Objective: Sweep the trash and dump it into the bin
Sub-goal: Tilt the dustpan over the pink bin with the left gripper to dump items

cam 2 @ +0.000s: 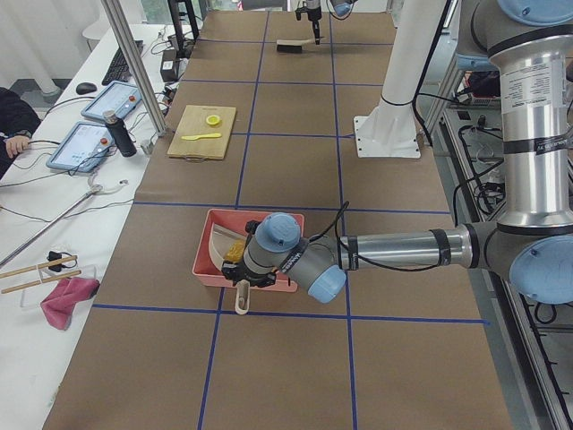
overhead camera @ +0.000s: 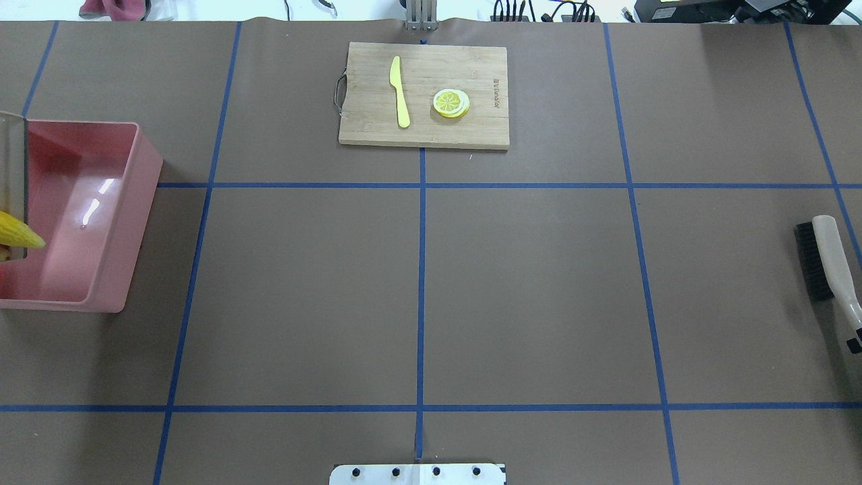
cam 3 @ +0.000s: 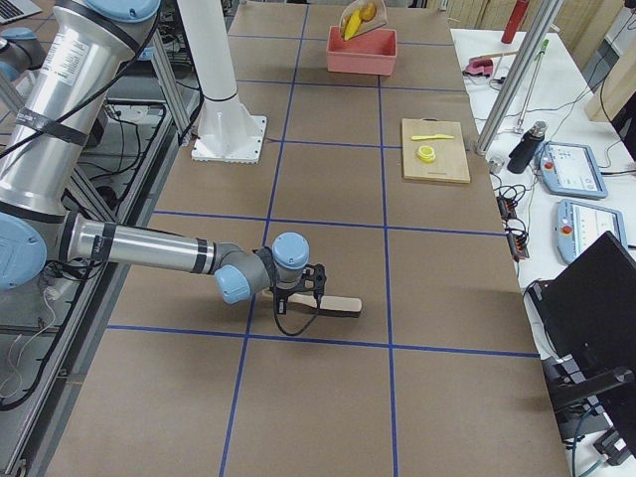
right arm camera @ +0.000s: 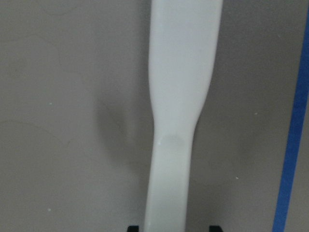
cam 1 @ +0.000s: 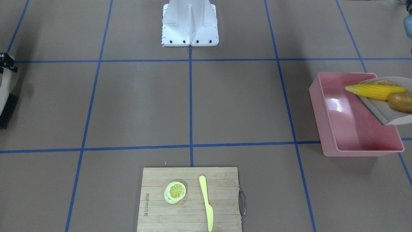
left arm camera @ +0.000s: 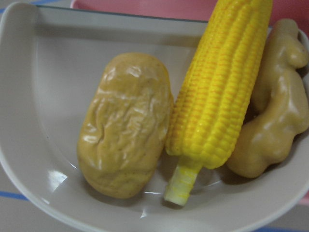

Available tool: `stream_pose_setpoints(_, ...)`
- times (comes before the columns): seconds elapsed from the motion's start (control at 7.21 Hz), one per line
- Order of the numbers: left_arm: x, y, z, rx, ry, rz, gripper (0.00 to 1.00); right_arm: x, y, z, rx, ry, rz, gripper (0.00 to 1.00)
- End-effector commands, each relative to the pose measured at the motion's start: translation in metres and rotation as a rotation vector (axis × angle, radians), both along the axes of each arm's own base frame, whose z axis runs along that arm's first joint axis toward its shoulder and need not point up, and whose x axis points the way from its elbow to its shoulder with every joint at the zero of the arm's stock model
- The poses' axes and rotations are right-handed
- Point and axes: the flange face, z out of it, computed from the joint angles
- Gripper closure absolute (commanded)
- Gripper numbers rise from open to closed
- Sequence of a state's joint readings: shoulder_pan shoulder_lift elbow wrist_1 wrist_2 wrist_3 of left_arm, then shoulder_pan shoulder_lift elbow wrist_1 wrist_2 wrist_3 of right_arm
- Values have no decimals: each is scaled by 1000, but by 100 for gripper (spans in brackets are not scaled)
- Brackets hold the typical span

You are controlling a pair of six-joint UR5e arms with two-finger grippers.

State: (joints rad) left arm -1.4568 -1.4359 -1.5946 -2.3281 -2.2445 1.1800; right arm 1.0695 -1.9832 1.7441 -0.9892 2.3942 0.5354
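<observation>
Even, bright ceiling light filled the fixed views and cast only soft, pale shadows on the table (cam 1: 225, 112). A white glare patch sat on the floor of the bin (cam 1: 317, 100), just beside the lip of the dustpan (cam 1: 394, 120). Inside the dustpan, the left wrist close-up was soft, with wet-looking highlights on the potato (left arm camera: 123, 125). The handle of the brush (right arm camera: 178, 121) looked washed-out and blurred, with a faint shadow beside it.

You have a bright yellow corn cob (left arm camera: 222, 92), its kernels in rows and its stub pale, beside a glossy brown potato (left arm camera: 125, 125) and a tan ginger root (left arm camera: 275, 121), all on the beige dustpan (left arm camera: 48, 96). At the front view's right the bin (cam 1: 354, 135) is glossy pink. The brown table (overhead camera: 539, 269) bears a blue tape grid (overhead camera: 422, 269). Upper centre overhead: a pale wood board (overhead camera: 471, 128), yellow lemon slice (overhead camera: 450, 103), pale yellow knife (overhead camera: 399, 91).
</observation>
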Motion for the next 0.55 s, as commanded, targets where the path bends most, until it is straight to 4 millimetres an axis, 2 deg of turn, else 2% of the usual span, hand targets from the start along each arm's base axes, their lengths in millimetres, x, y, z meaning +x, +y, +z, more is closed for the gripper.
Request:
stream_pose_setpoints(0.0, -2, -41, -42, 166, -111, 8, 100, 7, -3, -8, -10, -42, 17, 8)
stream_pose_setpoints(0.14, 1, -63, -61, 238, -165, 41, 100, 10, -12, -17, 1, -64, 34, 0)
stream_pose_setpoints(0.42, 6, -79, -76, 382, -308, 120, 100, 20, -14, -32, 29, -76, 62, 0)
